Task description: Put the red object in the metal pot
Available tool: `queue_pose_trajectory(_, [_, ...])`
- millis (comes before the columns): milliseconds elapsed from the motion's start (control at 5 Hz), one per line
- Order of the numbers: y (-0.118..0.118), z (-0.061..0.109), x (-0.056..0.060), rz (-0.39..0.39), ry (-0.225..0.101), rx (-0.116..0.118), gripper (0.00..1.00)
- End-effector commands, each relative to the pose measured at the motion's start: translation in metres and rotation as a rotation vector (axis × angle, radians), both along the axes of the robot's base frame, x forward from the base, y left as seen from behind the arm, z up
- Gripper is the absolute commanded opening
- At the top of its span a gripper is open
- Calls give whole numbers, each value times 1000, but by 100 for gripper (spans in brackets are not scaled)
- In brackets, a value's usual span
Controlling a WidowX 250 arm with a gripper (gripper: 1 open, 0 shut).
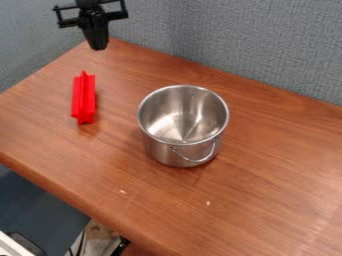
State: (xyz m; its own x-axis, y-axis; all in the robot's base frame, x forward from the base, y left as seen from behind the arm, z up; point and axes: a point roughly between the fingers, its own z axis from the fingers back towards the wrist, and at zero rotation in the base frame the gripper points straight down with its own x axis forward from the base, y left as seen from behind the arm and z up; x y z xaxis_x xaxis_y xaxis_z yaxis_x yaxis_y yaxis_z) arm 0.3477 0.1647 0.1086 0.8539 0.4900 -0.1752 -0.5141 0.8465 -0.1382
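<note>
— What's nearest?
— The pot [183, 123], upright on the table [267, 190], with its wire handle towards us.
— And the block?
— The block [84, 97] lies flat on the table left of the pot, apart from it.
— The gripper?
— The gripper [96, 42] hangs above the far edge, beyond the block and clear of it. Its jaws are pressed together.

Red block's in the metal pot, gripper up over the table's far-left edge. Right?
Not quite. The red block lies on the table left of the metal pot, apart from it, as the camera view shows. The gripper is over the far-left edge.
</note>
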Motion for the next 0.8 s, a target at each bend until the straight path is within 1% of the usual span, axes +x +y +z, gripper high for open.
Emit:
queue_pose_trajectory(0, [17,11,-16,-86,-40,39,100])
queue_pose_trajectory(200, [31,9,-34,-153,-36,49,100])
queue_pose_trajectory(400, [35,-14,-39,-130,0,45,100])
queue_pose_trajectory(600, [36,-37,-40,-105,37,33,100])
